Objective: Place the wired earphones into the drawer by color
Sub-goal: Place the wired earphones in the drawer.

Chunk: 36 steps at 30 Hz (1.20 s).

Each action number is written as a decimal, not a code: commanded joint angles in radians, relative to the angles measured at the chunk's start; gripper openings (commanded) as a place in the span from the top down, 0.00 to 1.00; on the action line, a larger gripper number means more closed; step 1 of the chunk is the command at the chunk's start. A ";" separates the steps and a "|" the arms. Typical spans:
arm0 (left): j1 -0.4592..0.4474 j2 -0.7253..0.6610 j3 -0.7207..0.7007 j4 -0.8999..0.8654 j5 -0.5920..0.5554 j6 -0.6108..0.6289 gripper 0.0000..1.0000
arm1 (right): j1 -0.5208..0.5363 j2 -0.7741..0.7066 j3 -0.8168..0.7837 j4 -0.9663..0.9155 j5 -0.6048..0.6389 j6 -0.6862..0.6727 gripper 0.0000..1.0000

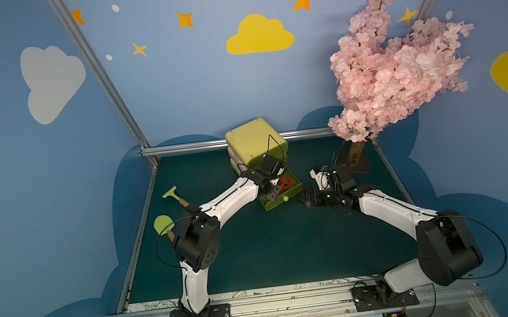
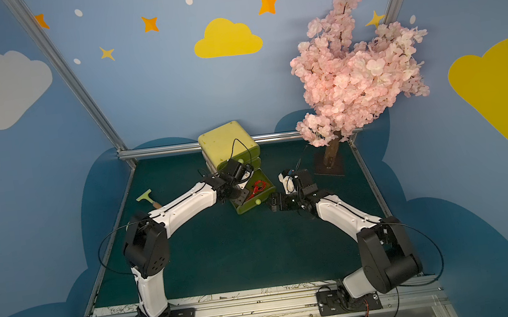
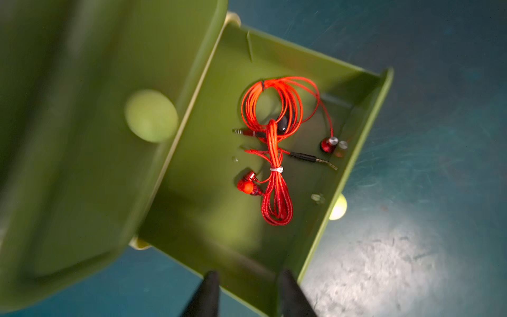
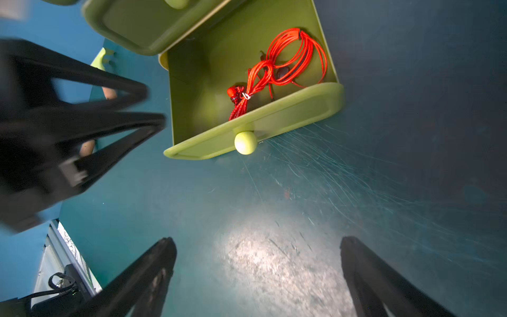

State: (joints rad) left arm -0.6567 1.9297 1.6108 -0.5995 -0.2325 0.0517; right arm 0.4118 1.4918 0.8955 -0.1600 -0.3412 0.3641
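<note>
Two red wired earphones bundles lie loose on the floor of the pulled-out bottom drawer (image 3: pixel 365 115) of a green cabinet (image 1: pixel 255 142): a round coil (image 3: pixel 274 107) and a long tied bundle (image 3: pixel 277 197). They show as red cable in both top views (image 1: pixel 285 182) (image 2: pixel 258 187) and in the right wrist view (image 4: pixel 274 71). My left gripper (image 3: pixel 249 274) hovers over the drawer's side rim, open, nothing between its fingers. My right gripper (image 4: pixel 258 241) is open over bare mat, a short way in front of the drawer's knob (image 4: pixel 245 142). No other earphones show.
A pink blossom tree (image 1: pixel 392 60) on a wooden base stands at the back right. A green spatula (image 1: pixel 173 194) and a round green paddle (image 1: pixel 163 224) lie at the left by the left arm. Metal frame rails (image 1: pixel 185 147) edge the mat.
</note>
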 commanded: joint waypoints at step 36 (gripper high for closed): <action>0.307 -0.100 0.195 0.212 0.509 -0.422 0.00 | 0.077 0.281 0.077 0.363 -0.020 0.229 0.01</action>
State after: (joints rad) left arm -0.3534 1.8099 1.7710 -0.4183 0.2157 -0.3538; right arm 0.4782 1.7504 0.9501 0.1471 -0.3458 0.5705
